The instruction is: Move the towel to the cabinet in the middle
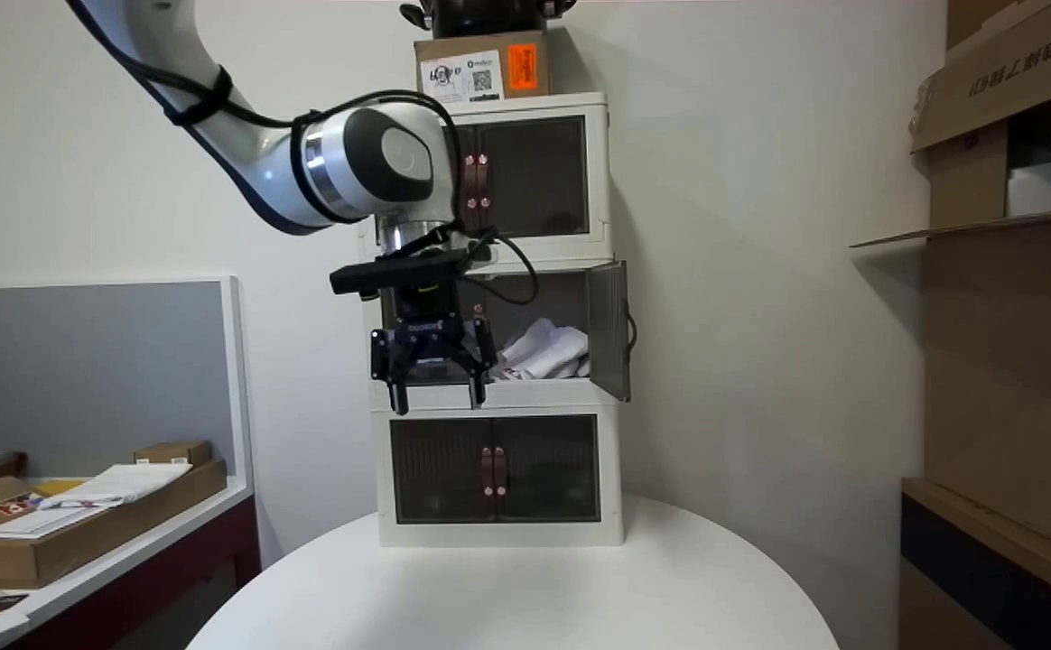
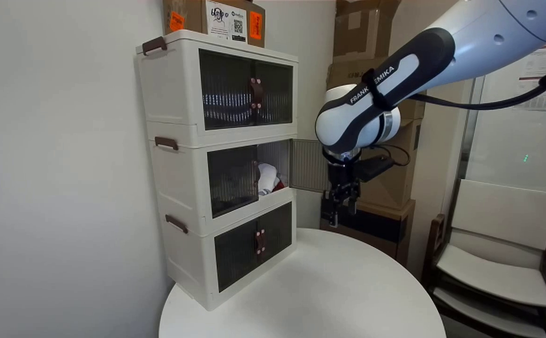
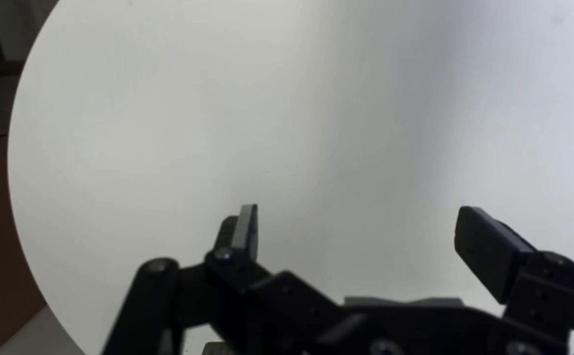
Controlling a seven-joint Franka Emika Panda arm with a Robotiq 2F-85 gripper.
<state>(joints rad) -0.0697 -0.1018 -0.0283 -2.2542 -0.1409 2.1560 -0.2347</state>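
While both exterior views show white towel [image 1: 547,352] inside middle cabinet [image 1: 534,394], wrist view shows tabletop [image 3: 336,148] below wide-spread fingers [image 3: 493,254].

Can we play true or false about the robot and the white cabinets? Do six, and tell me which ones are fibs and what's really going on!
1. The tool hangs above the round table. True.
2. The white cloth lies in the middle cabinet. True.
3. The tool is gripping the white cloth. False: its jaws stand apart with nothing between them.
4. Both doors of the middle cabinet are closed. False: one door stands wide open.
5. A cardboard box sits on the top cabinet. True.
6. The round table is bright red. False: it is white.
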